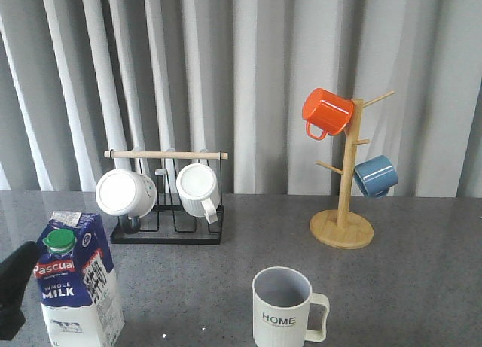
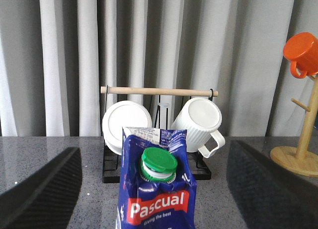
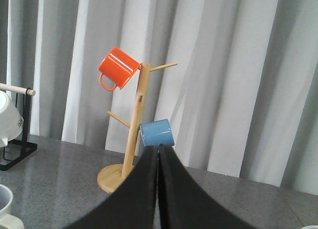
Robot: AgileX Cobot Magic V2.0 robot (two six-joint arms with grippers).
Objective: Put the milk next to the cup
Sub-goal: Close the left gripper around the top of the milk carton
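Note:
The milk, a dark-blue and white carton with a green cap and red "Pascual" logo, stands upright at the front left of the table. It also shows in the left wrist view. My left gripper is open, with its fingers wide apart on either side of the carton and not touching it. One black finger shows in the front view, left of the carton. The cup, pale ribbed with "HOME" lettering, stands at the front centre, handle to the right. My right gripper is shut and empty, and is out of the front view.
A black rack with a wooden bar holds two white mugs behind the milk. A wooden mug tree at the back right carries an orange mug and a blue mug. Grey curtains hang behind the grey stone table.

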